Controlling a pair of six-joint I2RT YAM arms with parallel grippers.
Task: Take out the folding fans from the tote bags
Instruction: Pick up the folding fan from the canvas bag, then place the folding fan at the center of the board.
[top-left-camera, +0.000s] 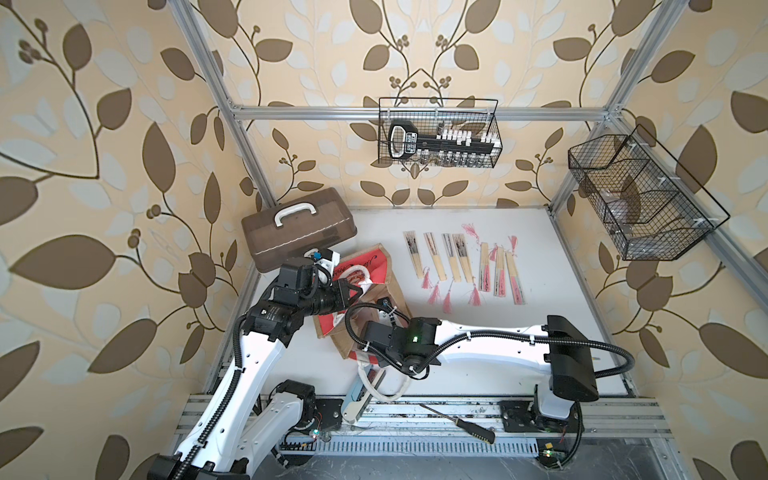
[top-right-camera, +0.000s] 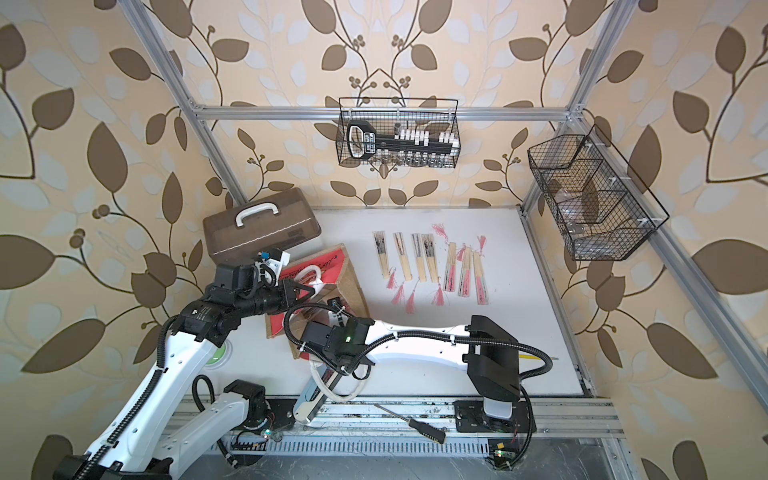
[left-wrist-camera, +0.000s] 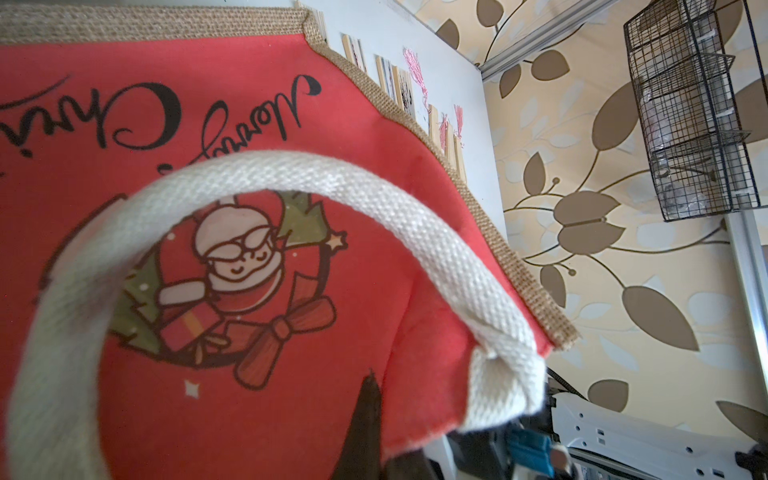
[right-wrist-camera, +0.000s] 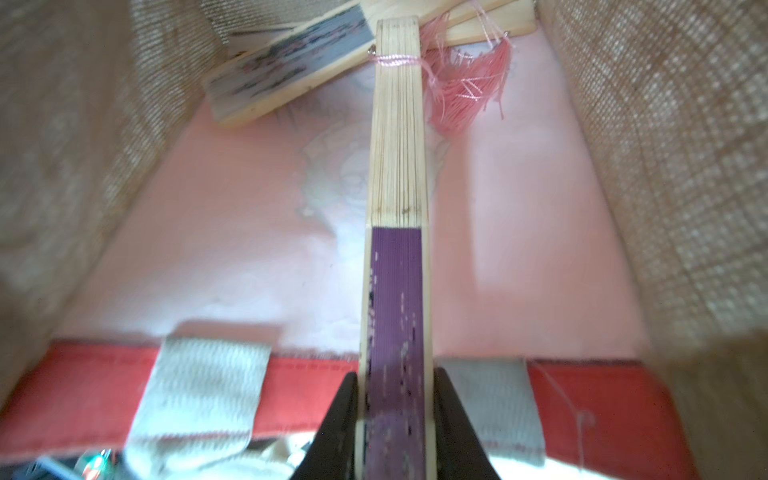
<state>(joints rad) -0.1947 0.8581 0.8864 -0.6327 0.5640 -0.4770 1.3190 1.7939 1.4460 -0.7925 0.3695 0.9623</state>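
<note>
The tote bag (top-left-camera: 376, 266) lies on its side, brown jute with a red printed panel (left-wrist-camera: 257, 124) and white handles (left-wrist-camera: 449, 249). My left gripper (top-left-camera: 356, 291) is shut on the bag's upper rim beside a handle and holds the mouth up; one dark finger (left-wrist-camera: 368, 415) shows against the red cloth. My right gripper (right-wrist-camera: 395, 386) reaches into the mouth and is shut on a folding fan (right-wrist-camera: 397, 174) with purple paper and bamboo ribs. Further in lie two other fans (right-wrist-camera: 286, 70) and a pink tassel (right-wrist-camera: 469, 91). Several fans (top-left-camera: 457, 262) lie in a row on the white table.
A brown plastic case (top-left-camera: 297, 232) with a white handle stands behind the bag. A light-blue tool (top-left-camera: 355, 401) and a black-handled screwdriver (top-left-camera: 461, 424) lie at the front edge. Wire baskets hang on the back rail (top-left-camera: 440, 133) and on the right frame (top-left-camera: 640, 199).
</note>
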